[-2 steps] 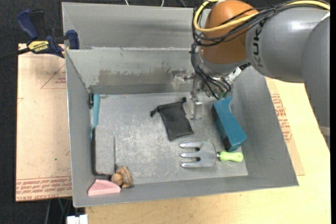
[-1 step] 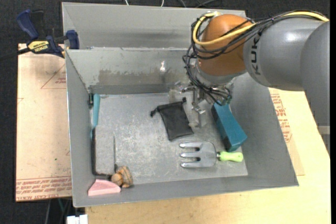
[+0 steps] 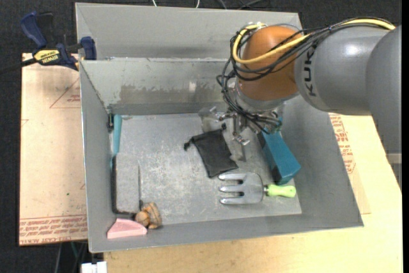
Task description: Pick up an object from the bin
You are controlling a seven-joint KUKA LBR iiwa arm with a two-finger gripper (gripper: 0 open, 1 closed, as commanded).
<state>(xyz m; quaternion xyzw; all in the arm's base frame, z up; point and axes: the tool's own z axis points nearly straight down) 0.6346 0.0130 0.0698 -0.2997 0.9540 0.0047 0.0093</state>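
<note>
The orange wrist cover sits above the top end of the blue block and most of the gripper. The arm runs off the right edge. The brown lump by the pink wedge is too small to name.

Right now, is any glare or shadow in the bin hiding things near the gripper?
Camera view: a pale sheen streaks the bin's back wall, away from the objects. Camera view: the arm shades the floor round the gripper, where the black flat piece lies dark but with a readable outline; the blue block and the grey fork with a green handle are evenly lit.
</note>
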